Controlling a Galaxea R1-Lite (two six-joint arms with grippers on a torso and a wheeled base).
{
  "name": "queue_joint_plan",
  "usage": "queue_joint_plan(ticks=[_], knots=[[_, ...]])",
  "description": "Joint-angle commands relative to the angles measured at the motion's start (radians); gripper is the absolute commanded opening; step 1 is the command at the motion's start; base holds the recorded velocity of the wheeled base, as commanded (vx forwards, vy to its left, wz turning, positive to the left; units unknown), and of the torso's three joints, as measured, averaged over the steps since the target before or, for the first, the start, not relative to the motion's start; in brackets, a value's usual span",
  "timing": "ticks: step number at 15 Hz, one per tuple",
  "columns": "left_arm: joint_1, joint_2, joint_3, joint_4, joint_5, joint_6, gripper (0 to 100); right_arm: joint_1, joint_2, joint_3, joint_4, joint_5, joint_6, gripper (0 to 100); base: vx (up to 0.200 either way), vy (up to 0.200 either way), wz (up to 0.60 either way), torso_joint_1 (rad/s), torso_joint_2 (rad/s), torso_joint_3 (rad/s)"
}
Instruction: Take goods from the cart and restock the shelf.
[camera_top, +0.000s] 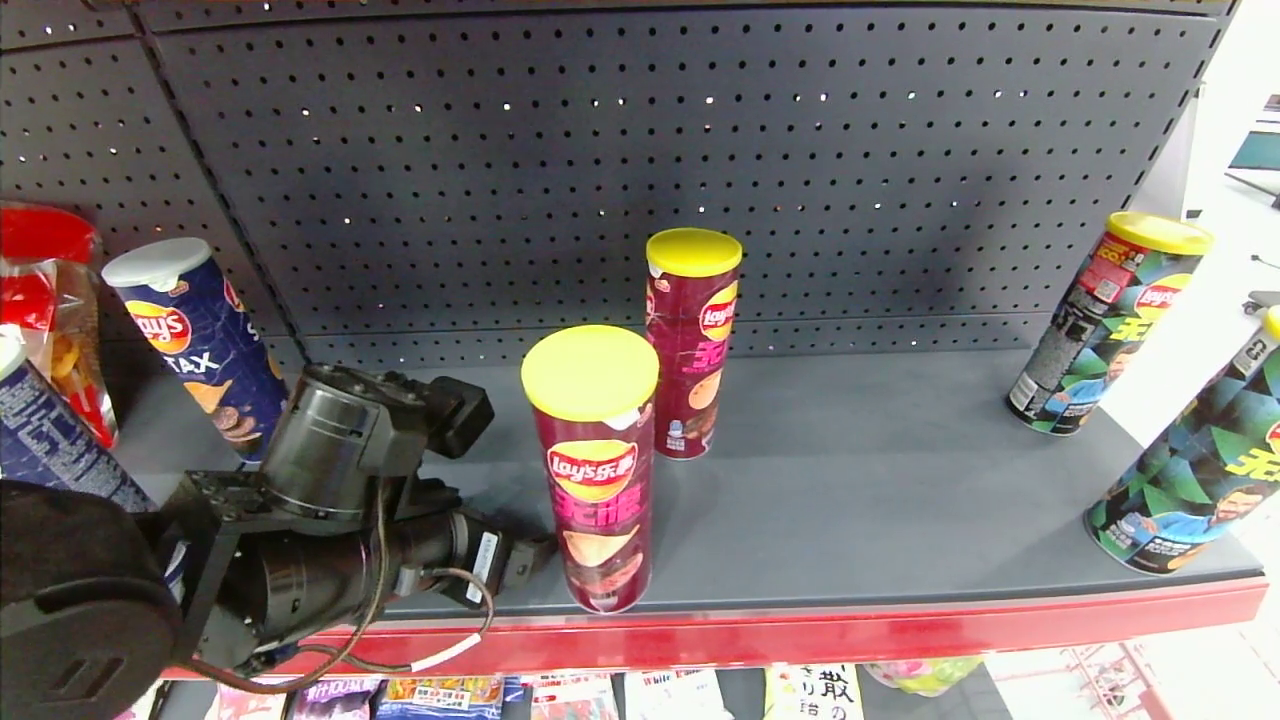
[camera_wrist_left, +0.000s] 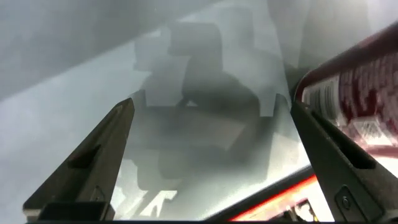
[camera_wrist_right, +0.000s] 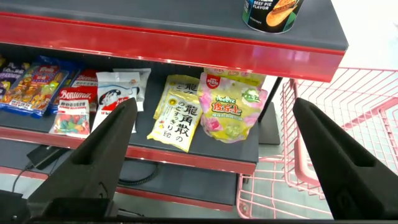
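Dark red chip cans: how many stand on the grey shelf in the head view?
2. One dark red can stands near the shelf's front edge, beside the left tool; the other can stands behind it, closer to the pegboard. The arm may hide more.

Grey shelf (camera_top: 850, 500) with red edge, maroon cans (camera_top: 598, 470) centre, green cans (camera_top: 1105, 325) right, blue can (camera_top: 200, 345) left

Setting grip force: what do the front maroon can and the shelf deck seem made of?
The front maroon can: likely cardboard tube, glossy printed wrap; its yellow lid looks smooth plastic. The shelf deck: probably painted metal, matte grey, flat, even.
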Motion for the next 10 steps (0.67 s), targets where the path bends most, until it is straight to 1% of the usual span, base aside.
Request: queue_joint_plan(ticks=[1, 3, 4, 6, 10], knots=[[-0.003, -0.040, 0.003, 0.030, -0.003, 0.000, 100, 0.000, 0.001, 0.000, 0.000, 0.000, 0.000, 100, 0.000, 0.000, 0.00, 0.000, 0.00, 0.000], [-0.014, -0.117, 0.000, 0.166, -0.012, 0.000, 100, 0.000, 0.001, 0.000, 0.000, 0.000, 0.000, 100, 0.000, 0.000, 0.00, 0.000, 0.00, 0.000], [-0.014, -0.123, -0.002, 0.189, -0.014, 0.000, 100, 0.000, 0.001, 0.000, 0.000, 0.000, 0.000, 100, 0.000, 0.000, 0.00, 0.000, 0.00, 0.000], [-0.016, -0.110, -0.015, 0.186, -0.014, -0.002, 100, 0.000, 0.001, 0.000, 0.000, 0.000, 0.000, 100, 0.000, 0.000, 0.00, 0.000, 0.00, 0.000], [-0.026, -0.038, -0.037, 0.125, -0.009, -0.002, 100, 0.000, 0.001, 0.000, 0.000, 0.000, 0.000, 100, 0.000, 0.000, 0.00, 0.000, 0.00, 0.000]])
